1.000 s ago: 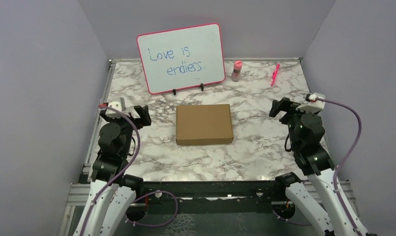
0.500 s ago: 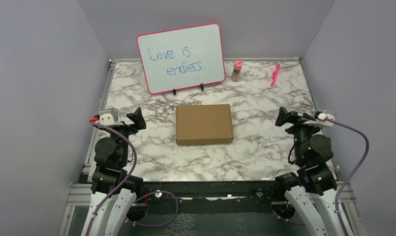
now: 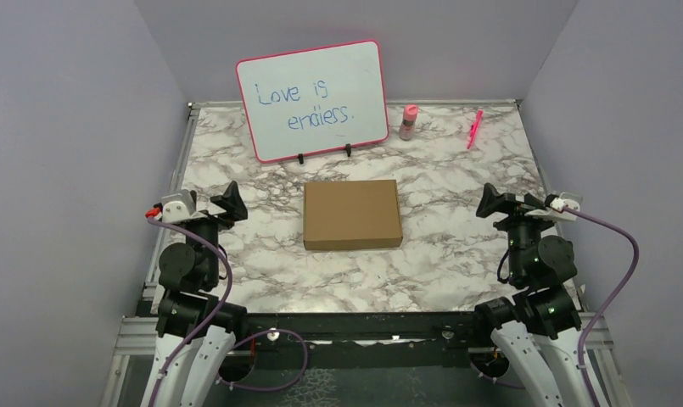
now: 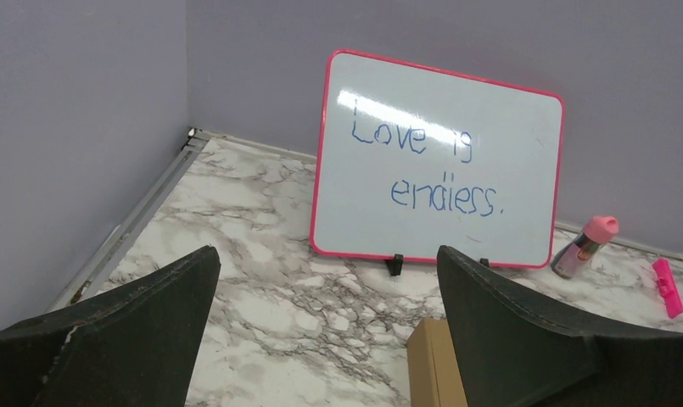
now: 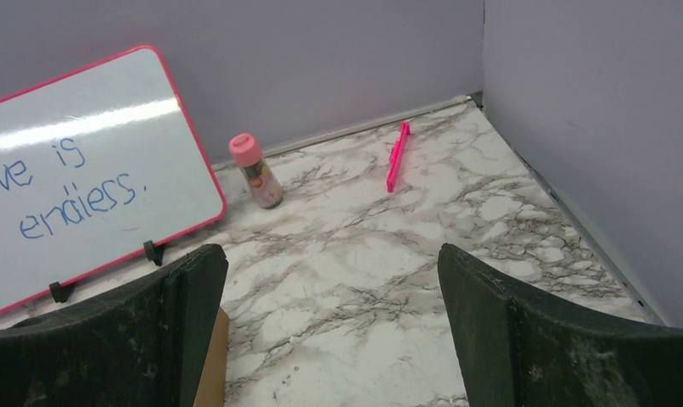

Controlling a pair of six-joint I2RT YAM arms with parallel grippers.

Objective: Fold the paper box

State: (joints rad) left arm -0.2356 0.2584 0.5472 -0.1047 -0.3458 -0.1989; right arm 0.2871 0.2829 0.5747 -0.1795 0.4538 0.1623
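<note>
Counted: one paper box (image 3: 352, 214), one whiteboard (image 3: 314, 100), one pink-capped bottle (image 3: 408, 122), one pink pen (image 3: 474, 129). Two grippers: left gripper (image 4: 325, 254), right gripper (image 5: 333, 250).

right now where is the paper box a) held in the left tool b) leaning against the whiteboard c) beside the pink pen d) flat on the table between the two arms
d: the paper box lies flat on the marble table, between the left tool and the right tool, both open and apart from it.
</note>
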